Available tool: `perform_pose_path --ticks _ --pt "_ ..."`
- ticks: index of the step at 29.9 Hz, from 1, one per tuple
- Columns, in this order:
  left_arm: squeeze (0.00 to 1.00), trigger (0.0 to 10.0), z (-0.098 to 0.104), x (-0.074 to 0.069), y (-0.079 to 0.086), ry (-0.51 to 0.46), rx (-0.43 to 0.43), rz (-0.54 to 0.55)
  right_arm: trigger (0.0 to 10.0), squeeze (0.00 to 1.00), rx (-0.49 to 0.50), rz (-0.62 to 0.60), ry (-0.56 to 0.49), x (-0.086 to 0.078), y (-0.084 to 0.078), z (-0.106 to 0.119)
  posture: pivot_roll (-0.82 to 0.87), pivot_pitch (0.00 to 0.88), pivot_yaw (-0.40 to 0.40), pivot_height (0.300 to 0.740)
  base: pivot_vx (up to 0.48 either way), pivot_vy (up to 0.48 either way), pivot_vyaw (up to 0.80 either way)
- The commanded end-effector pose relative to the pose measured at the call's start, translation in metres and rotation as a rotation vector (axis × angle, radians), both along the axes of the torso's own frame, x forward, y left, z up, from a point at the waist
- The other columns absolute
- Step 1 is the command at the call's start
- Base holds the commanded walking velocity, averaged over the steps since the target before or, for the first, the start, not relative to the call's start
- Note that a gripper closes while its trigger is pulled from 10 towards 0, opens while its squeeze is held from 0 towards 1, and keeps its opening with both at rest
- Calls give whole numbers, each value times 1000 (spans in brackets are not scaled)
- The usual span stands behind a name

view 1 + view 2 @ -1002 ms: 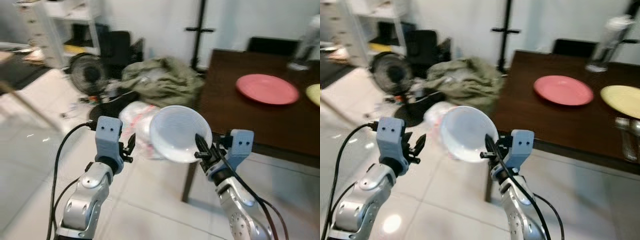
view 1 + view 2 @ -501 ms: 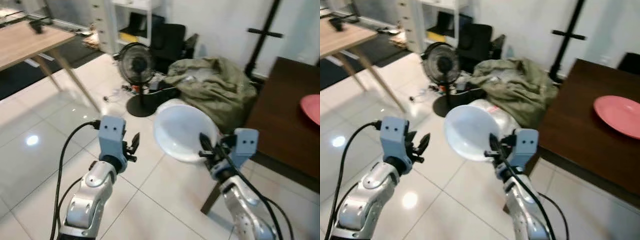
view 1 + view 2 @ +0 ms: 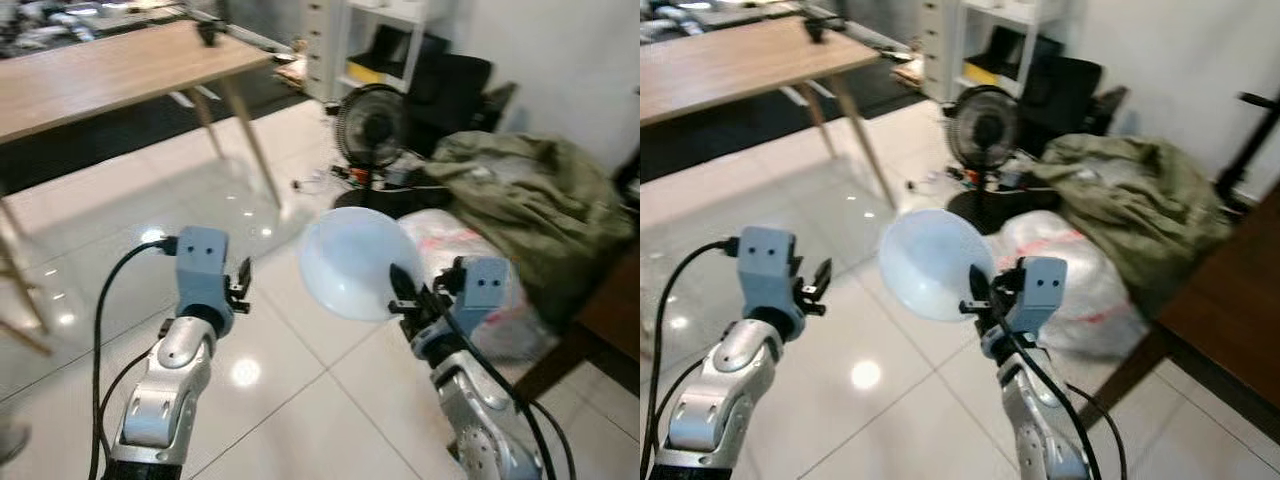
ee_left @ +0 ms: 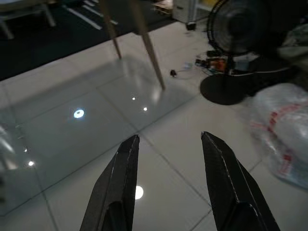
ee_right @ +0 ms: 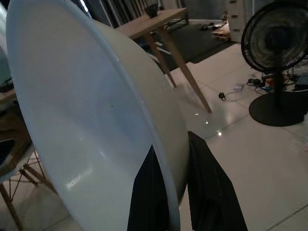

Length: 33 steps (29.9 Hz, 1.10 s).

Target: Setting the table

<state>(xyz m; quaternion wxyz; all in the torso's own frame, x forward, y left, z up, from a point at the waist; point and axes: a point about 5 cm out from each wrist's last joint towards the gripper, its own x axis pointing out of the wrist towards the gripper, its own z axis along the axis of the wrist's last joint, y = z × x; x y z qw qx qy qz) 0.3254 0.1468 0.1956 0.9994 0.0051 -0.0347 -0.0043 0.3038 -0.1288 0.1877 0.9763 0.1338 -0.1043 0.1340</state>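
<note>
As you look down, your right end effector (image 3: 400, 296) clamped on the white bowl's (image 3: 348, 262) rim, tilted upright over the tiled floor (image 3: 290, 400), your left end effector (image 4: 168, 144) apart, empty.

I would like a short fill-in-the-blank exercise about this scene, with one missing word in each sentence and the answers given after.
1. The right gripper is shut on the rim of a white ____.
2. The left gripper is open and holds ____.
3. The black fan stands on the ____.
4. The green cloth heap lies behind a white plastic ____.

Answers: bowl; nothing; floor; bag
</note>
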Motion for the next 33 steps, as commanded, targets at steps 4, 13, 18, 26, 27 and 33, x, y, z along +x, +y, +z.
perform_pose_path --ticks 4,13,18,26,27,33 --pt "0 10000 -6 4 7 20 19 73 10000 0 -1 3 3 -1 2 -1 62 103 95 740 465 0 0" --pt "0 10000 -7 4 7 21 16 75 10000 0 7 6 2 -2 2 -1 63 109 97 740 466 0 0" --pt "0 10000 -7 4 7 20 16 78 10000 0 3 5 -1 -2 2 -1 65 113 95 740 465 0 0" --pt "0 10000 -7 4 6 16 16 78 10000 0 -2 6 -6 -2 3 -1 67 118 94 740 465 0 0" --pt "0 10000 -7 4 6 16 17 77 10000 0 -3 6 -7 -2 3 0 67 118 94 740 465 0 0" --pt "0 10000 -6 4 6 11 21 77 10000 0 -12 9 -15 -3 4 0 67 122 94 740 465 0 0"
